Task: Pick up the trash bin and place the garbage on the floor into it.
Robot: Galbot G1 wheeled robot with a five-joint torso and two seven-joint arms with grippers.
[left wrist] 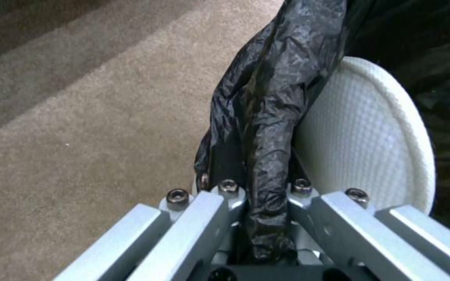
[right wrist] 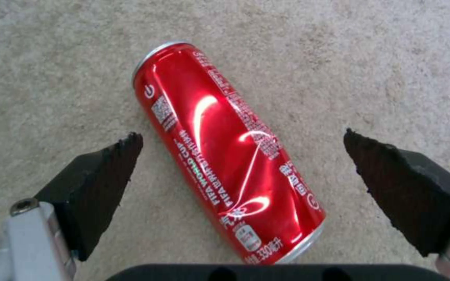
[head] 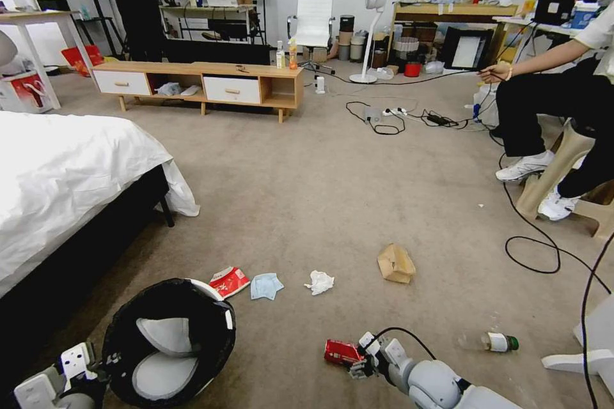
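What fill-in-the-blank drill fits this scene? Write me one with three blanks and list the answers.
1. The left gripper is shut on the rim of the ____, pinching its black liner.
2. The right gripper is open, with the red ____ lying on its side between its fingers.
3. On the floor, the white tissue wad lies between the light blue face mask and the brown ____.

Answers: trash bin; soda can; paper bag

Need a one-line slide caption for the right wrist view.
Right claw open, fingers either side of the red soda can lying on its side on the beige carpet.
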